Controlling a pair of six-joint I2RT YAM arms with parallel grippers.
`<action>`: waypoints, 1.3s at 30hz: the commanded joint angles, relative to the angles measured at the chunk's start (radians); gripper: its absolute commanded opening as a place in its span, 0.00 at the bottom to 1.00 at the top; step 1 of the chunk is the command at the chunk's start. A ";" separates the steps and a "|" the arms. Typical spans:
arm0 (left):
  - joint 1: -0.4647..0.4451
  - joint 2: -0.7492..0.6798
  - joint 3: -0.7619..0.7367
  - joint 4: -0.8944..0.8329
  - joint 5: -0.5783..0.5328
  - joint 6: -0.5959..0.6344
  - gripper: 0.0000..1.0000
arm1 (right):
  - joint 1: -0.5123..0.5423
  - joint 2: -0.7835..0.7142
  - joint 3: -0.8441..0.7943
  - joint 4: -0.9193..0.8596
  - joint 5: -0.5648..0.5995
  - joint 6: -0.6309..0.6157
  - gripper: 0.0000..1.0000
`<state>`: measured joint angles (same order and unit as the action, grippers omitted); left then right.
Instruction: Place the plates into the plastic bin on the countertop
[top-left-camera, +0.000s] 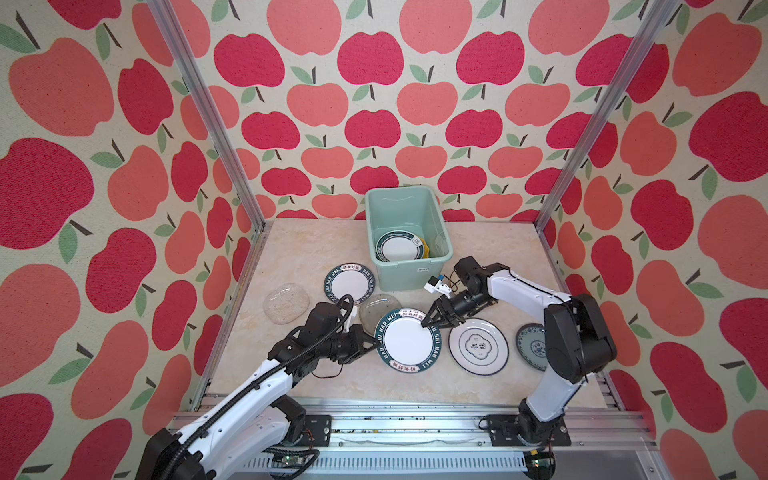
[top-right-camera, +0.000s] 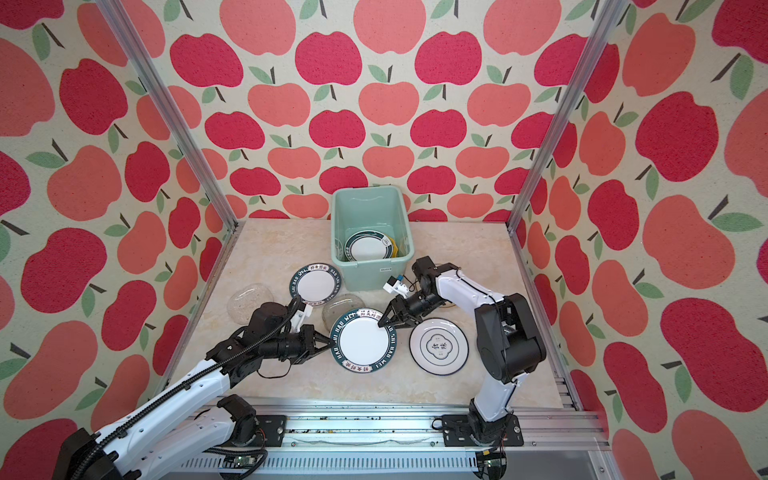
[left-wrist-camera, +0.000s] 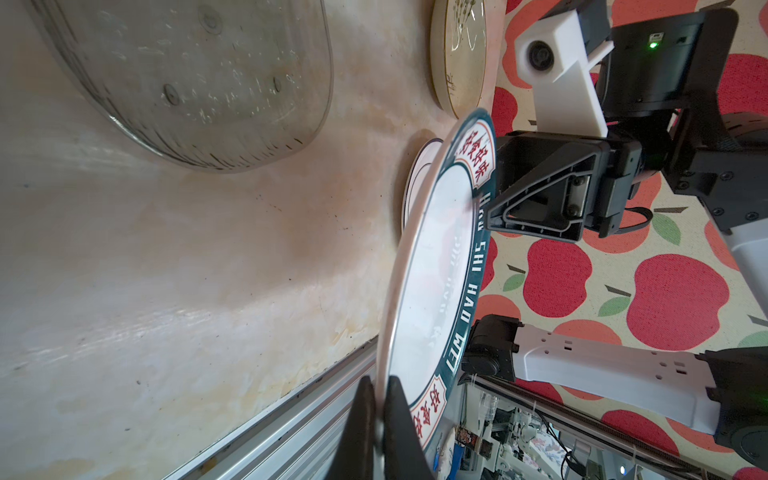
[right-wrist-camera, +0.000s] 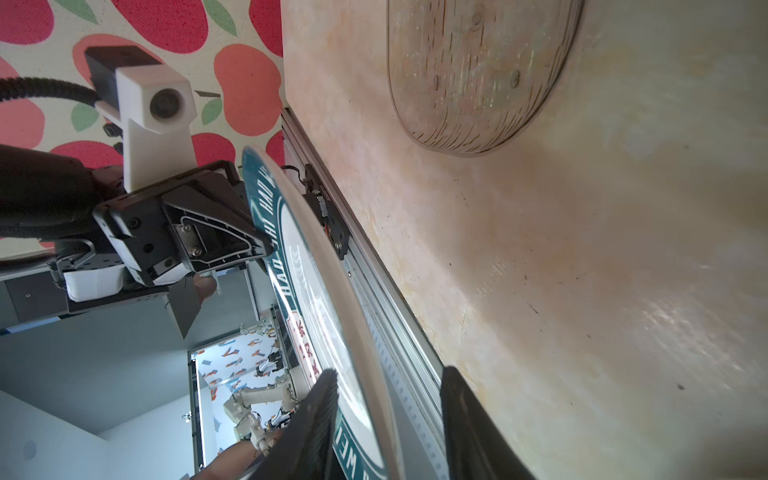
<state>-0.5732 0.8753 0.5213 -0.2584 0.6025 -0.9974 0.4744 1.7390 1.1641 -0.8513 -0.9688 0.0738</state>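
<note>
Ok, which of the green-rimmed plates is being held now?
The front plate: the left gripper pinches its rim, holding it off the countertop. A second plate lies flat beside the plastic bin; a third plate sits inside it.

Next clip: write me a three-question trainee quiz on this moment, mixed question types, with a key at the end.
1. True or false: the left gripper is shut on the rim of the raised plate.
2. What lies uppermost in the bin? A) a green-rimmed plate B) a blue-patterned plate C) a mug
3. Fill in: ___ clear glass dishes lie on the countertop.

Key: 1 true; 2 A; 3 two.
</note>
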 joint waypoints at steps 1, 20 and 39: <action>0.007 0.002 0.051 0.013 0.031 0.026 0.00 | -0.005 -0.035 -0.014 0.013 -0.055 -0.005 0.36; -0.002 0.095 0.177 -0.009 0.065 0.060 0.00 | -0.006 -0.222 -0.051 0.061 -0.061 0.099 0.13; -0.063 0.103 0.472 -0.155 -0.157 0.070 0.30 | -0.027 -0.372 0.095 0.172 0.098 0.452 0.00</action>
<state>-0.6193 1.0126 0.9119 -0.4377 0.4755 -0.9340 0.4393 1.3968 1.1873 -0.7250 -0.9474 0.4339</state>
